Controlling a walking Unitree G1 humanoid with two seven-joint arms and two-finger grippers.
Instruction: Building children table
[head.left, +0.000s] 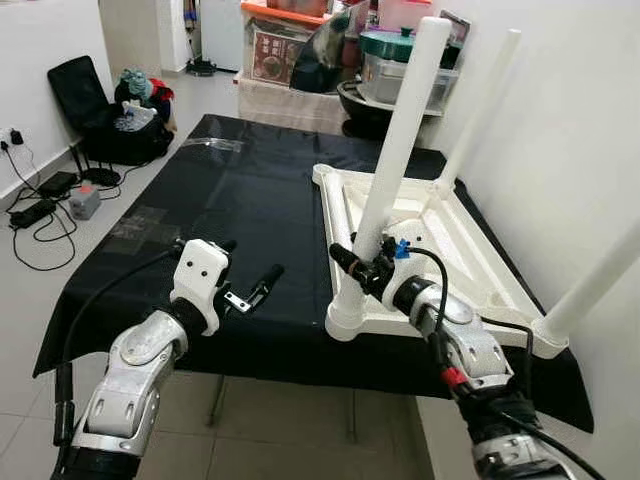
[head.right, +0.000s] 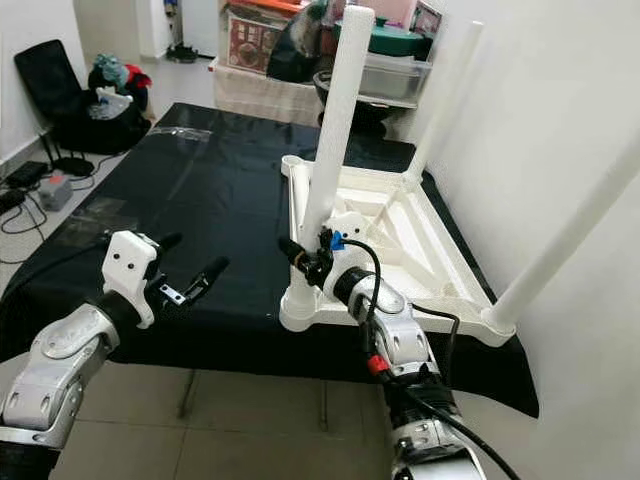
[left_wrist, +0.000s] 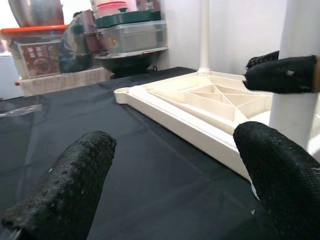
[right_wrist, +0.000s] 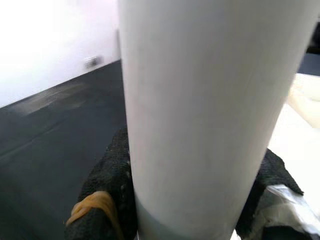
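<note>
Children's table top (head.left: 470, 250) lies upside down on the black cloth (head.left: 230, 200) of the work table, toward the right side against the wall. Legs stand in three corners: near-left leg (head.left: 395, 150), far-right leg (head.left: 480, 105), near-right leg (head.left: 595, 285). The far-left corner socket (head.left: 322, 172) looks empty, though I cannot be sure at this angle.

Right gripper (head.left: 362, 262) is clenched around the near-left leg low down, just above its corner socket (head.left: 350, 318). In the right wrist view the leg (right_wrist: 210, 110) stands between the two black fingers (right_wrist: 107, 180), pads touching both sides.

Left gripper (head.left: 250, 285) hovers over the cloth just left of the table top, fingers spread, holding nothing.

Step in hand, as I judge it: seating this leg. To do it well I keep the leg plumb to the table top and press straight down along its axis. The low grip gives little leverage against tilt, so I would avoid sideways force. Bracing the frame edge with the left gripper would stop the table top sliding on the cloth.

Hard to make out:
- How far the leg is seated; the gripper covers the joint.
- A pale part (head.left: 340, 215) lies inside the frame; possibly the fourth leg, unconfirmed.
- Near-right leg is cut off by the picture edge.
</note>
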